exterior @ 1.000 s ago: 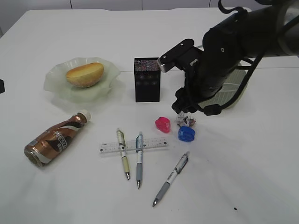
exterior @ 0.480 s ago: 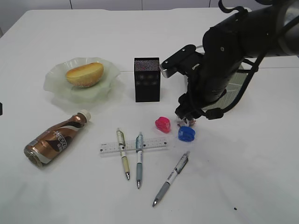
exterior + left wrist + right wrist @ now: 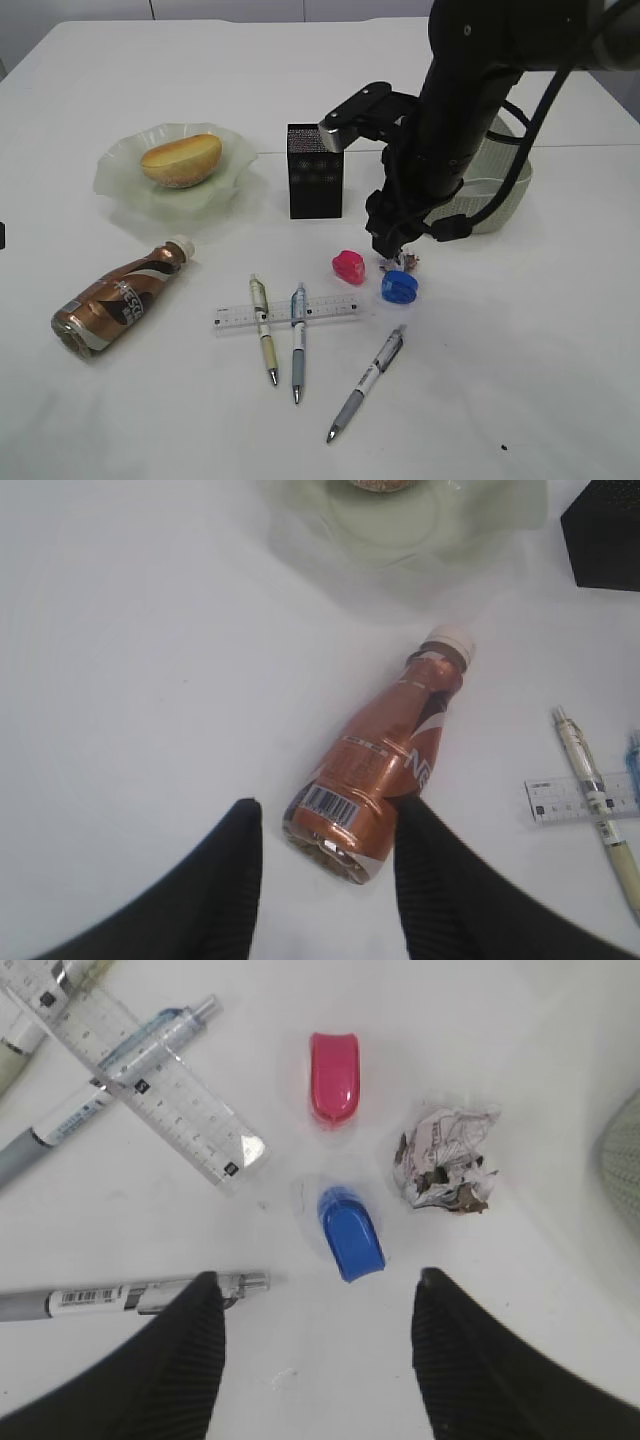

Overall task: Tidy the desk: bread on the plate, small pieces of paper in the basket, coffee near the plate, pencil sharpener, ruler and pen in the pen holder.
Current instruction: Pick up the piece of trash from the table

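Right gripper [image 3: 315, 1330]: jaws spread wide, nothing between them, hanging above the clutter. Directly ahead of its fingers lies the blue pencil sharpener [image 3: 350, 1234]; beyond that the pink sharpener [image 3: 333, 1076]; ahead and to its right the crumpled paper ball [image 3: 445, 1157], apart from both.

Handling judgement — the paper ball is light, soft and will crush under the pads; take it across its bulk, and a gentle squeeze should do. The sharpeners are small, hard, smooth plastic, likely to skid; grip across the narrow flat sides.

Left gripper [image 3: 325, 875]: jaws part-open and hanging above and short of the coffee bottle [image 3: 383, 768], which lies on its side; there is no contact. The bottle is rigid, round and apt to roll — hold mid-body.

Containers: plate [image 3: 118, 180] holds the bread [image 3: 181, 159]. Pen holder [image 3: 315, 171], left of the right arm, shows no contents from this angle. Basket [image 3: 500, 180] sits behind that arm, interior hidden. Ruler [image 3: 287, 313] and pens remain on the table.
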You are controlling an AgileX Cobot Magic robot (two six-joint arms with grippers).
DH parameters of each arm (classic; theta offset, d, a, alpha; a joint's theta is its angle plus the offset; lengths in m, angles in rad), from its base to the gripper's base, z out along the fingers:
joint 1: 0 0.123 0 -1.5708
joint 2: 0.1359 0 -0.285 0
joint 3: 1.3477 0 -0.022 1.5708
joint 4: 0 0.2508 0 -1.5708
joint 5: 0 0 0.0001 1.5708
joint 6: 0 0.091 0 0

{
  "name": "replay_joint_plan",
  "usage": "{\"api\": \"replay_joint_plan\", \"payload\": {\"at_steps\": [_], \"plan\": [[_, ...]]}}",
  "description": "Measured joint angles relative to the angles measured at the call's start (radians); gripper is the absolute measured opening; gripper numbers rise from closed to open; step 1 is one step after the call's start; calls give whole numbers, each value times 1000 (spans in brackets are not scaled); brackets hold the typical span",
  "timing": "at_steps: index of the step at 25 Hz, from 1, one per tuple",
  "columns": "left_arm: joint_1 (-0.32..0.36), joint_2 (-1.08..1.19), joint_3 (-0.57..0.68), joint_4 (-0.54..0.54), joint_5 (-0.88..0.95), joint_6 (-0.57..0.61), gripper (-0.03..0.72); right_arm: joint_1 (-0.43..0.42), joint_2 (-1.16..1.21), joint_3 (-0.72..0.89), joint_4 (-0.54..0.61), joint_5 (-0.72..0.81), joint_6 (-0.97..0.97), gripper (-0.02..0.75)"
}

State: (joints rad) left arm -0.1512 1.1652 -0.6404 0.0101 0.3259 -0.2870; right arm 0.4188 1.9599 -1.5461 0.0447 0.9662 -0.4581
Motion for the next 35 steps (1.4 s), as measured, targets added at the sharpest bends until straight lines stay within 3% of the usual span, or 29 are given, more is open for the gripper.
{"api": "replay_joint_plan", "payload": {"at_steps": [13,29,35], "plan": [[0,0,0,-2,0,0,319,-140,152,-250,143,218,-209,470],[0,0,0,15,30,0,319,-141,161,-287,203,205,-262,472],[0,0,-2,24,41,0,319,-141,161,-287,205,187,-260,535]]}}
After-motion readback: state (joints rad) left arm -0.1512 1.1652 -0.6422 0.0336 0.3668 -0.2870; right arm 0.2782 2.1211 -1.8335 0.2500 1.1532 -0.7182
